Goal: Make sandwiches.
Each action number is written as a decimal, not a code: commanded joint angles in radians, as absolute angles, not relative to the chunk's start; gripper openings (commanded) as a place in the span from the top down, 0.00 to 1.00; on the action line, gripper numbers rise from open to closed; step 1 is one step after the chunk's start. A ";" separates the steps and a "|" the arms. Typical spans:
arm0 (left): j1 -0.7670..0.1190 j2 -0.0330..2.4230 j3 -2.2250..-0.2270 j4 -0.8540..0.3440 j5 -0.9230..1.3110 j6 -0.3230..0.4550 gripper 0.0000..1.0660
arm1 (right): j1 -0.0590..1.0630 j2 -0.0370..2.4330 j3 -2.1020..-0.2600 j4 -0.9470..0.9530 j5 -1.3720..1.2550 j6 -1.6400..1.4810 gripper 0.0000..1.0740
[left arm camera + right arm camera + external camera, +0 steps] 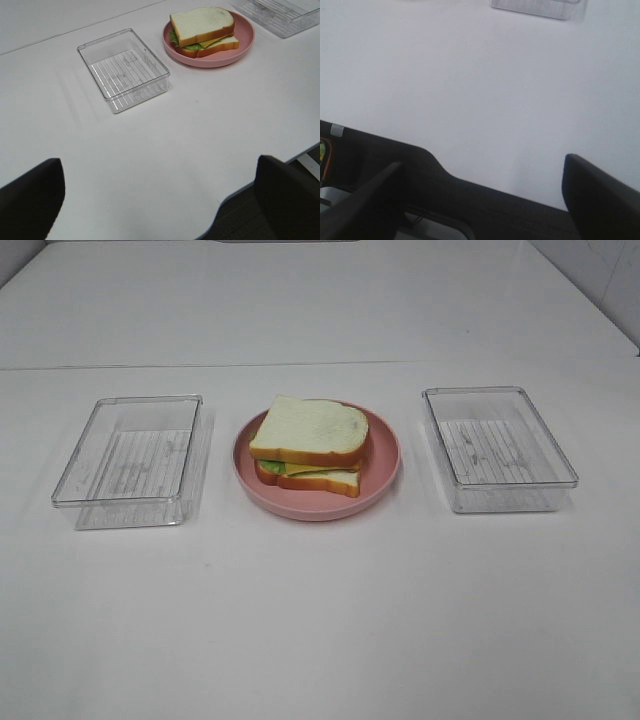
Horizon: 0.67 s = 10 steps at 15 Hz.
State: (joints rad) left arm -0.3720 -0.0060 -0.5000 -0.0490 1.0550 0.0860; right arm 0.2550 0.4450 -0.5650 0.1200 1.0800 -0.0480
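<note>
A stacked sandwich (310, 443) lies on the round pink plate (385, 472) at mid-table: white bread slices with orange-brown crust, green lettuce and yellow cheese showing at the edge. The left wrist view shows the same sandwich (203, 31) far off. My left gripper (160, 200) is open over the table's near edge, its two dark fingers wide apart and empty. My right gripper (485, 200) is also open and empty, hovering at the near table edge. Neither gripper appears in the high view.
Two clear plastic trays flank the plate, the left tray (130, 462) and the right tray (497, 448), both empty. The left tray (124, 69) shows in the left wrist view, a corner of the right tray (537, 7) in the right wrist view.
</note>
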 commanded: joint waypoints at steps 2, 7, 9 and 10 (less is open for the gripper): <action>-0.374 -0.014 -0.498 -0.049 1.045 0.082 0.09 | 0.258 0.257 -0.517 0.113 1.084 -0.094 0.27; -0.374 -0.014 -0.498 -0.049 1.045 0.082 0.09 | 0.258 0.128 -0.517 0.119 1.083 -0.169 0.29; -0.374 -0.014 -0.498 -0.049 1.045 0.082 0.09 | 0.258 0.128 -0.517 0.126 1.083 -0.141 0.29; -0.374 -0.014 -0.498 -0.049 1.045 0.082 0.09 | 0.258 0.128 -0.517 0.128 1.083 -0.141 0.29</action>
